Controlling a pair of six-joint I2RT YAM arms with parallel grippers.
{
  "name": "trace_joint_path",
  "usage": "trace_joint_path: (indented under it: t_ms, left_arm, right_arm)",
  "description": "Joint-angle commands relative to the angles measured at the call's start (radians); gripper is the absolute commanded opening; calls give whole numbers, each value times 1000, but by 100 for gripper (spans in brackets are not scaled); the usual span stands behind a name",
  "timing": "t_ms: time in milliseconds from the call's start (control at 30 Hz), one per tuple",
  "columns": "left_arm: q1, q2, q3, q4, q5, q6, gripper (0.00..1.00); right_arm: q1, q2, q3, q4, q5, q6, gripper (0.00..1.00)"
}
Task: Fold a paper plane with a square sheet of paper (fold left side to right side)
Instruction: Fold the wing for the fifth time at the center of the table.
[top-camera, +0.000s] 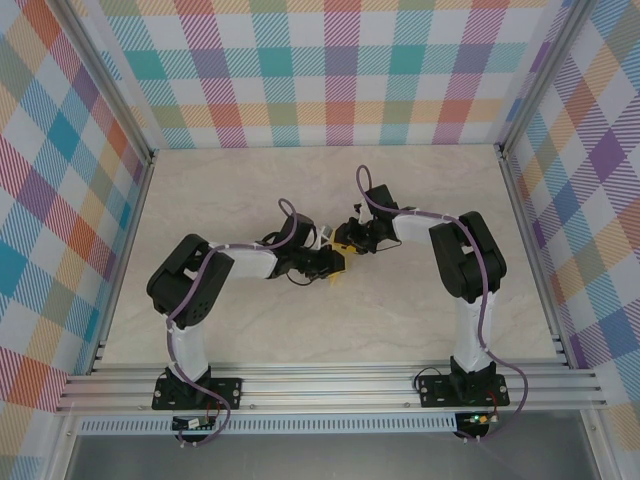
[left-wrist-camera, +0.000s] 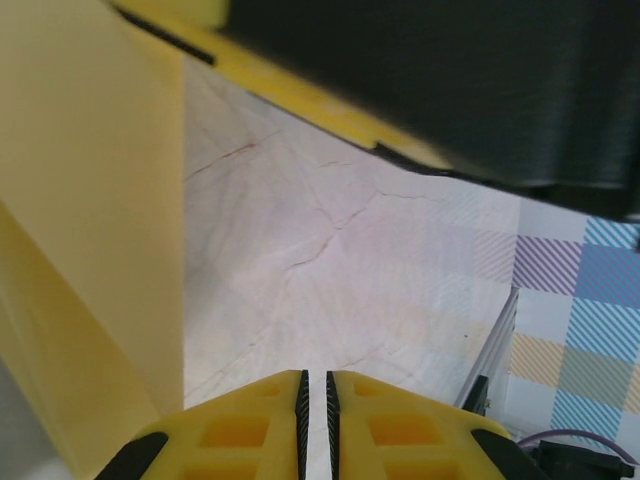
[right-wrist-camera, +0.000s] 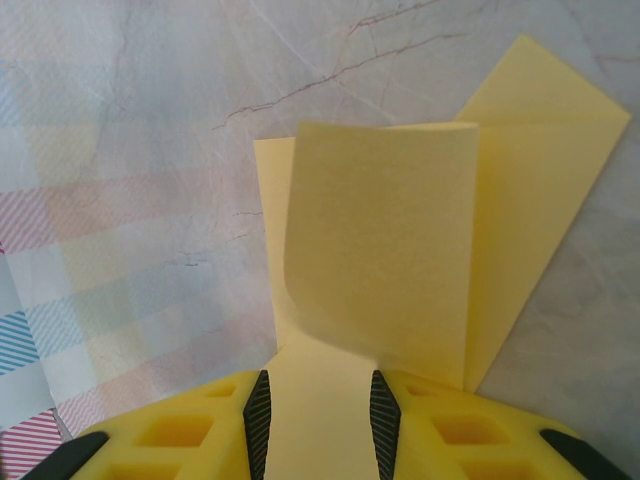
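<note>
Curled paper on the bench
We see left end effector clenched — right end effector released, paper between its jaws.

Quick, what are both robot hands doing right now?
Left gripper: fingers shut, nothing visibly between them.
Right gripper: fingers open, thin yellow paper sheet between them.

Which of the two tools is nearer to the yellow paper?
Right. The right tool has the paper between its fingers; the left tool sits shut just beside the paper.
</note>
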Motion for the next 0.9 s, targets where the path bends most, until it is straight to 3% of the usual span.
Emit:
trace_joint_path:
  t_ms: [0,700,867]
  left_arm:
    - [0,12,16,-39,-22,16,14]
    - [20,74,44,-210,-46,1,11]
    - [29,99,58,-274,-49,-4,8]
  right_arm:
    - [6,53,-6,-86,33,-6,34]
    - [6,45,8,-89,23,-21,34]
    - [-2,-6,6,-40,-11,-33,27]
